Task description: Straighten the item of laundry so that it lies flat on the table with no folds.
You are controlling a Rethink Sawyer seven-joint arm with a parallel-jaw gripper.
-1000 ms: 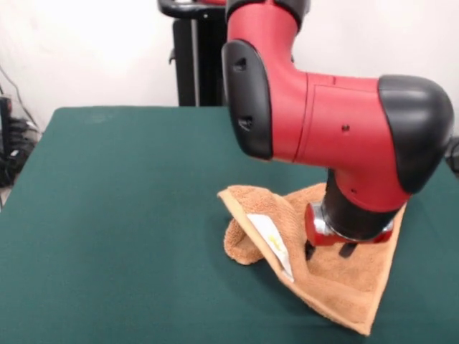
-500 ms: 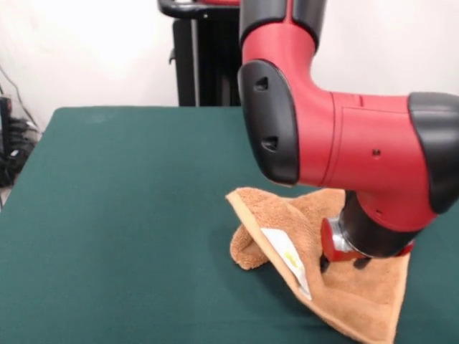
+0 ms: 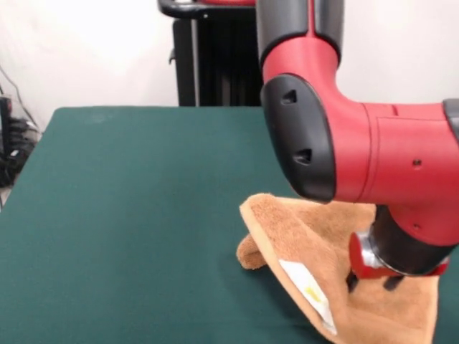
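The orange-tan towel lies crumpled at the table's near right in the front view. One edge is raised into a ridge, with a fold tucked under at its left end. Its white care label faces me on the raised flap. My gripper points down into the towel's right part, just right of the label, and presses on the cloth with its fingers apart. The big red and black arm hides the towel's far side. The dark green table spreads wide to the left.
The robot's black pedestal stands behind the table's far edge. Cables hang at the far left edge. The towel reaches close to the picture's bottom right corner.
My gripper has moved right and toward the table's near edge, dragging the towel with it. The raised flap and label have shifted the same way.
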